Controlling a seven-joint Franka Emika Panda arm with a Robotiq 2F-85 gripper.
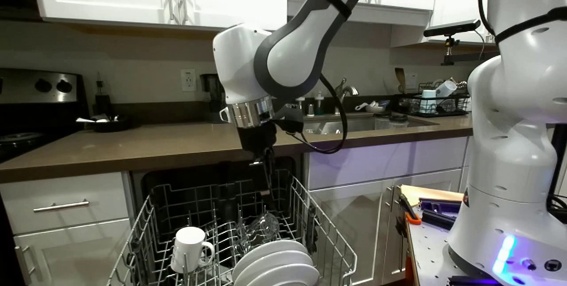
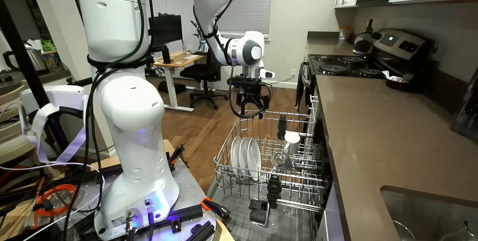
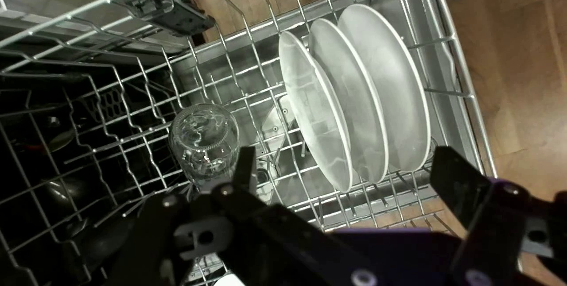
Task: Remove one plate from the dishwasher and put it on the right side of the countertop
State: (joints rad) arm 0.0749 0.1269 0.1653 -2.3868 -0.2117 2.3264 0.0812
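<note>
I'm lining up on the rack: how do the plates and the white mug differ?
Shape: the plates are shallow round discs, while the mug is a handled cylinder.
Pose: the plates stand on edge in a row; the mug stands singly, roughly on end.
Place: the mug is nearer the countertop, the plates farther out from it.
Both are white and sit in the same wire rack.

My blurred black hand (image 3: 344,157) hides part of a clear glass vessel (image 3: 201,129) in the wrist view; in an exterior view I get white round ceramic plates (image 1: 275,264) cut off below.
</note>
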